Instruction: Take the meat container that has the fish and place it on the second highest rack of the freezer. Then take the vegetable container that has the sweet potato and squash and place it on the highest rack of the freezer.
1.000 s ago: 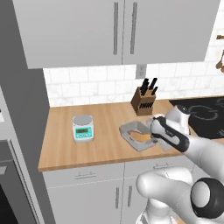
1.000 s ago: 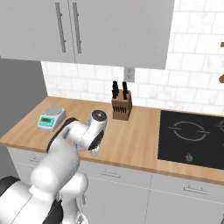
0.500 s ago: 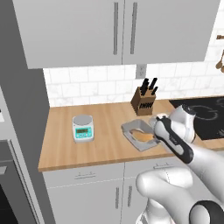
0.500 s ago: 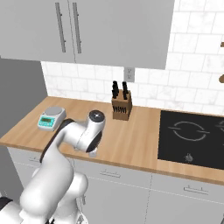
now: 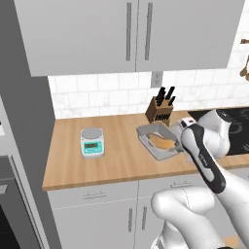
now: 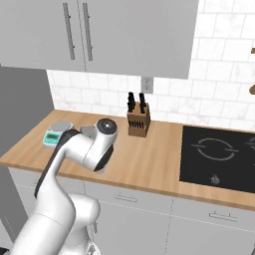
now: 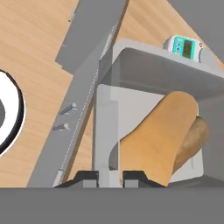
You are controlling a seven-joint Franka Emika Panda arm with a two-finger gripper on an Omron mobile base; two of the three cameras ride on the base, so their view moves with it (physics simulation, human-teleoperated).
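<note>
The vegetable container is a shallow grey tray over the wooden counter, in front of the knife block. Inside it lie the sweet potato and squash, an orange-tan mass. In the hand view the tray is close up, with the orange and tan lumps in it. My gripper is shut on the tray's near wall, one fingertip on each side of it. The meat container, the fish and the freezer's racks are out of view.
A small kitchen scale sits on the counter left of the tray. A knife block stands by the tiled wall. A black cooktop lies to the right. A tall grey unit bounds the counter's left end.
The tray has shifted slightly up and to the right with the hand. The forearm has swung down toward the lower right of the left base view. The grip has not changed.
</note>
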